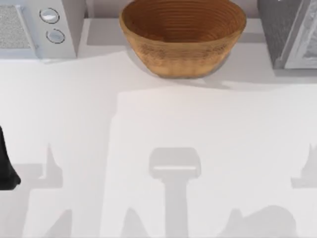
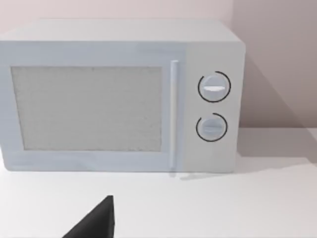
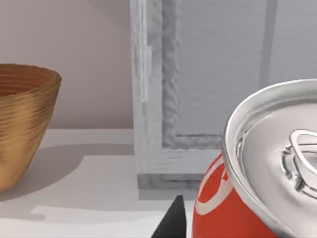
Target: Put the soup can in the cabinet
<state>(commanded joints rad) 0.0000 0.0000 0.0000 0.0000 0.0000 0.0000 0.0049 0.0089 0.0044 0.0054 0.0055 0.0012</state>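
Handling the soup can (image 3: 257,188) looks to be the step in hand, though that is a judgement, and whether the grasp is made yet cannot be told. At the top view's left edge a dark part of the left arm (image 1: 7,166) sits parked low on the bench (image 1: 158,124); whether its claw is apart or together cannot be told. Its wrist view faces the white microwave (image 2: 119,99), door closed, two round knobs beside the handle, and a dark finger tip (image 2: 96,220) pokes in at the frame's edge. Further right at the back stands the brown woven basket (image 1: 182,39), and at the far right the cabinet (image 1: 292,32), dark speckled with a pale framed door (image 3: 223,74) that appears closed. The right wrist view looks down close on the can, upright just before the cabinet door: silver lid with a ring pull, red label with white lettering. A dark finger tip (image 3: 171,220) shows beside the can, but the right claw's state cannot be told. The next move probably depends on whether the can is already gripped, and the door likely needs opening before the can goes in
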